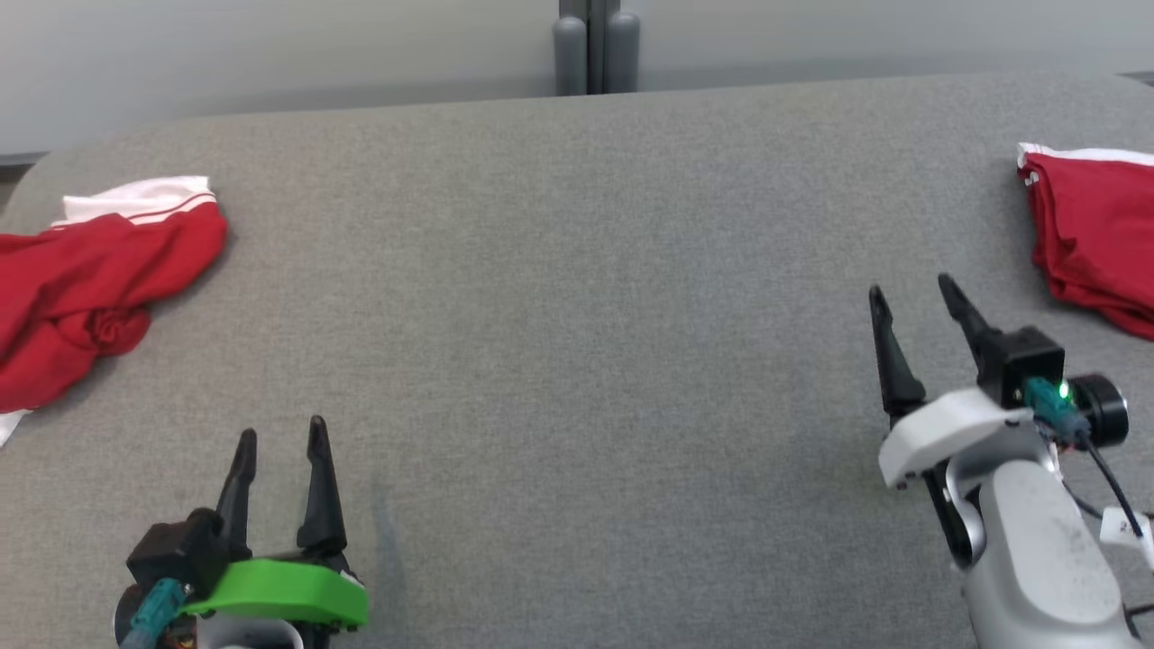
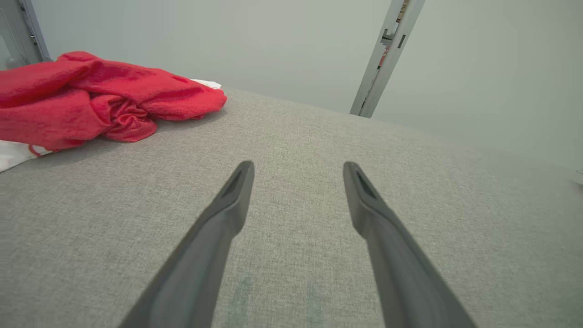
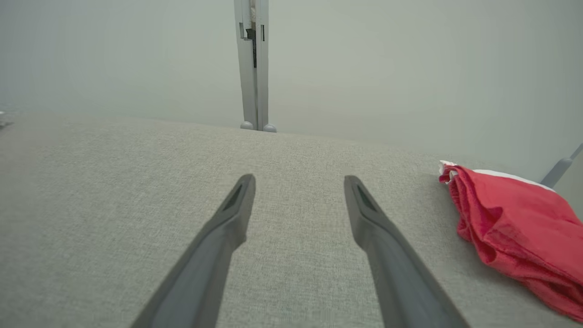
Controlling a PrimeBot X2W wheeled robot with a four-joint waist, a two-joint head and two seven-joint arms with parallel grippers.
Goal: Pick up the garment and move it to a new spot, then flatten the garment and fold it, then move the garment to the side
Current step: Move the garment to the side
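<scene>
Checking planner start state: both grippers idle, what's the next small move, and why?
Probably swing the left gripper toward the crumpled red garment at the left of the table: it lies unfolded, nearest that arm. Both grippers are open and empty; the right garment looks already folded.

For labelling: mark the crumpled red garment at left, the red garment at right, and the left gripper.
crumpled red garment (image 1: 99,288): head view, middle of its red bulk.
red garment at right (image 1: 1095,234): head view, its red top layer.
left gripper (image 1: 280,426): head view, midway between its fingertips.
</scene>
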